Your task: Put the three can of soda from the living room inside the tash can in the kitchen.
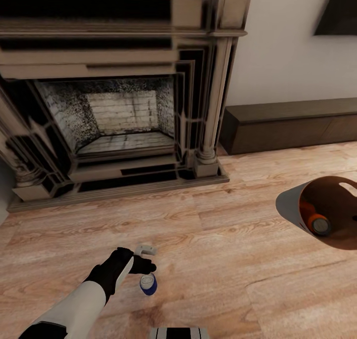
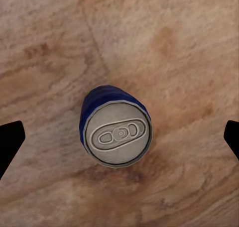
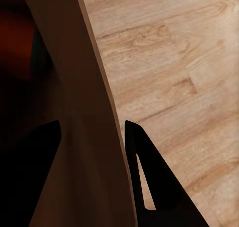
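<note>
Both left tool (image 2: 119, 137) fingers flank blue can (image 2: 117, 130), untouched.

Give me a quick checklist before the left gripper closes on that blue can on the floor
1. Blue can upright on the wood floor: ok.
2. Can centred between the left gripper fingers: ok, roughly midway in the left wrist view.
3. Left gripper open wide enough: ok, gaps on both sides.
4. Fingers low enough around the can body: cannot tell.
5. Right gripper gripping the trash can wall: ok, fingers straddle it.
6. Orange can already inside the bin: ok.
</note>
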`<state>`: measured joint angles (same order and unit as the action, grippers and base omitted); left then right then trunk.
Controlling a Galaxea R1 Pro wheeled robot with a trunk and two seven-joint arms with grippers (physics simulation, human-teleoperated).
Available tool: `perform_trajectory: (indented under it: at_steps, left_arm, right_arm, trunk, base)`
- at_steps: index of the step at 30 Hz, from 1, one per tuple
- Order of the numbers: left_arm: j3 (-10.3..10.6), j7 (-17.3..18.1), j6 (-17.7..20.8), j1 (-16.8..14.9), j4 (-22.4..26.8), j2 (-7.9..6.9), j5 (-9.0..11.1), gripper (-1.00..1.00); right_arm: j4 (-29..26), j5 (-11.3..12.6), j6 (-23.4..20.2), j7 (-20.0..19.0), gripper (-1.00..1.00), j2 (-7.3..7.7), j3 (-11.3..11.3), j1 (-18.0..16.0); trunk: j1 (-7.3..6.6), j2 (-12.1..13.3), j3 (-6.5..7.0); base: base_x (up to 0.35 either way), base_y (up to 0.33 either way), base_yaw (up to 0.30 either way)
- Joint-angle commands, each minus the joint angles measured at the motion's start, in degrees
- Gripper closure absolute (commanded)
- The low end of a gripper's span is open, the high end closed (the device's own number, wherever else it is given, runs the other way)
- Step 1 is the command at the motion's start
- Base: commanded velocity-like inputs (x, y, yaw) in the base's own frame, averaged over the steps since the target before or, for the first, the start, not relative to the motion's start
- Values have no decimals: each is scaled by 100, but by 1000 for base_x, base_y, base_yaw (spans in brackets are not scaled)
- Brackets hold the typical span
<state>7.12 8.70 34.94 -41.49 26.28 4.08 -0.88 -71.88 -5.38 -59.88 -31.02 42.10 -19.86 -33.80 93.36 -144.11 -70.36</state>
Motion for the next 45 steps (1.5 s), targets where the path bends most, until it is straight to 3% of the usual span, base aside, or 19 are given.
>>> perform_trajectory:
  at_steps: [1, 14, 28, 45]
  left_arm:
    - [0, 0, -1, 0, 0, -1, 0, -100]
    - [0, 0, -12, 0, 0, -4, 0, -100]
    - [0, -8, -21, 0, 0, 8, 0, -100]
    - [0, -7, -22, 0, 157, 5, 0, -100]
  right_arm:
    - [-1, 72, -12, -18, 100, 0, -1, -5]
    - [3, 72, -12, -16, 100, -1, 8, -4]
    - [-1, 68, -12, -13, 100, -17, 8, -4]
    - [0, 64, -12, -9, 100, -19, 17, 5]
  trunk:
    - [-1, 0, 1]
    - [-1, 0, 1]
    - [36, -19, -310]
    - [36, -19, -310]
  base:
    - [0, 0, 0]
    - [100, 48, 0]
    - [5, 2, 0]
    - [0, -26, 0]
